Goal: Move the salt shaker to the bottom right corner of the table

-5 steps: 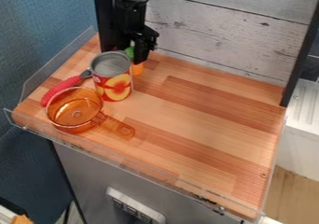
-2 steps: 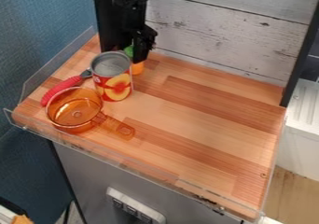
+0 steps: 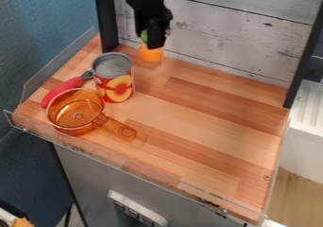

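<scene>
Your one gripper (image 3: 153, 42) is closed on one orange-and-green shaker (image 3: 151, 55), upper middle of the frame. At left you have one can (image 3: 114, 82), one pan (image 3: 74, 113), one red-handled utensil (image 3: 61, 90).
</scene>
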### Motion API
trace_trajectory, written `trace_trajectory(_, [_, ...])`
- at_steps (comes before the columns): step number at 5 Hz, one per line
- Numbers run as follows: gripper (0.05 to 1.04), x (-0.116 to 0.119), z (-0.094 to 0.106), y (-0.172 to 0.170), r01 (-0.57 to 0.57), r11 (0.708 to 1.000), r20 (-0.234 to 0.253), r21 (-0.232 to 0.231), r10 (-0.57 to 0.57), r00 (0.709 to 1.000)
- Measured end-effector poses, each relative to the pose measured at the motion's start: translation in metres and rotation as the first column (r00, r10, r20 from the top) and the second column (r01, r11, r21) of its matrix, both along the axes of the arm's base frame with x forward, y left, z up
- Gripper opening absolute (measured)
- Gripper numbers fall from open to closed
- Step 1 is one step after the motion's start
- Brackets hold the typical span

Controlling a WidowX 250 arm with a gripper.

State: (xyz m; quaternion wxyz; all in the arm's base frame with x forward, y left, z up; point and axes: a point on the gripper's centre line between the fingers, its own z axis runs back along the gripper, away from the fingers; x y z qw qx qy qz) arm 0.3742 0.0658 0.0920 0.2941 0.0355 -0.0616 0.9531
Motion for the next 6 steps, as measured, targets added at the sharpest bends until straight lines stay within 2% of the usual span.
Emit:
trace_trajectory(1, [0.593, -0.022, 0.010, -0.024, 0.095, 0.995, 0.010, -0.031, -0.095, 0.995])
trace_trajectory(2, [0.593, -0.046, 0.008, -0.049, 0.173, 0.984, -0.009, -0.052, -0.174, 0.985])
trace_trajectory(3, [0.593, -0.070, -0.003, -0.075, 0.256, 0.966, -0.035, -0.039, -0.258, 0.966])
trace_trajectory(4, [0.593, -0.090, -0.018, -0.102, 0.349, 0.937, -0.062, -0.026, -0.350, 0.935])
trace_trajectory(6, [0.593, -0.116, -0.037, -0.135, 0.460, 0.888, -0.078, -0.005, -0.459, 0.885])
